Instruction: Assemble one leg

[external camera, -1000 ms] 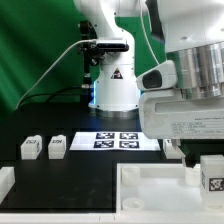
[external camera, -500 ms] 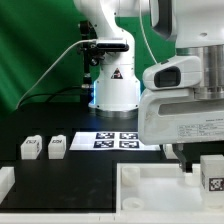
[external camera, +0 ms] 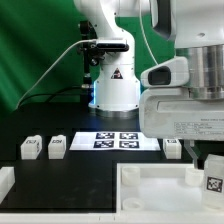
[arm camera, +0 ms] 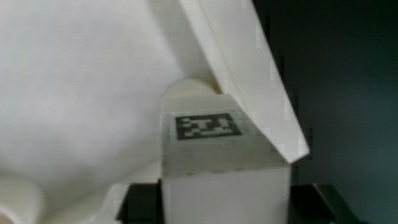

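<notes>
My gripper (external camera: 208, 168) is at the exterior view's lower right, shut on a leg (external camera: 213, 182), a small white block with a black-and-white tag. It holds the leg upright over the right part of the large white tray (external camera: 150, 185). In the wrist view the leg (arm camera: 222, 155) fills the space between my dark fingers (arm camera: 146, 200), with the tray's rim (arm camera: 240, 70) right behind it. Two more legs (external camera: 31, 148) (external camera: 57, 146) lie on the black table at the left. Another small white block (external camera: 172, 147) sits beside the marker board.
The marker board (external camera: 118, 139) lies flat in the middle of the table in front of the robot base (external camera: 115, 85). A white part (external camera: 5, 181) shows at the exterior view's lower left edge. A green wall stands behind.
My gripper has moved slightly sideways, at the same height. The other parts have not moved.
</notes>
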### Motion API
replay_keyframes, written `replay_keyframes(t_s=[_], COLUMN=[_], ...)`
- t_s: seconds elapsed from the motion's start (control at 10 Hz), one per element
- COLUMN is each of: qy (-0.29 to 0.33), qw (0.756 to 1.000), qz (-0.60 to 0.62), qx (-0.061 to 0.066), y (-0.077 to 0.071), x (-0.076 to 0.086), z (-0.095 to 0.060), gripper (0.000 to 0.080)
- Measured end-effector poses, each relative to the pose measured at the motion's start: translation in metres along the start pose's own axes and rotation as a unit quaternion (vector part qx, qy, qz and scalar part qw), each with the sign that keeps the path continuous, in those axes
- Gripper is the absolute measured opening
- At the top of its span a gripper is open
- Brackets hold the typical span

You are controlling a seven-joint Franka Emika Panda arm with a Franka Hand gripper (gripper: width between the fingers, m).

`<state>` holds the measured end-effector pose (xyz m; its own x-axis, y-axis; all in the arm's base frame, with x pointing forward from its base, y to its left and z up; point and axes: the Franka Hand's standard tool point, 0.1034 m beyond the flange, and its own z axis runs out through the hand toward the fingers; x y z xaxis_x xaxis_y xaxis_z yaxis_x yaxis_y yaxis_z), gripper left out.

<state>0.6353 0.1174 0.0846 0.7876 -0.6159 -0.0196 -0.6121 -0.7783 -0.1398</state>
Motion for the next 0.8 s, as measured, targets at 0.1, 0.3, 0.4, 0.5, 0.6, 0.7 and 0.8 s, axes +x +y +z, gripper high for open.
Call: replay_keyframes(t_s=[0.1, 0.3, 0.4, 0.5, 0.6, 0.7, 0.8], qy=[0.007, 0.016, 0.006, 0.000, 0.000, 0.001, 0.003], qw=[0.995, 0.964, 0.943, 0.934, 0.934, 0.940, 0.953], qz=[0.096, 0.263, 0.327, 0.353, 0.352, 0.337, 0.297], qx=[0.006, 0.042, 0.055, 0.058, 0.058, 0.058, 0.056], y=[0.0015, 0.0079, 0.0095, 0.0096, 0.0094, 0.0095, 0.0093], x=[0.0005, -0.0002, -0.0004, -0.0008, -0.0010, -0.0010, -0.0025], z=[0.0005, 0.0008, 0.0004, 0.0002, 0.0003, 0.0003, 0.0021], gripper=[0.0299, 0.0299, 0.0300, 0.0300, 0.0300, 0.0300, 0.0363])
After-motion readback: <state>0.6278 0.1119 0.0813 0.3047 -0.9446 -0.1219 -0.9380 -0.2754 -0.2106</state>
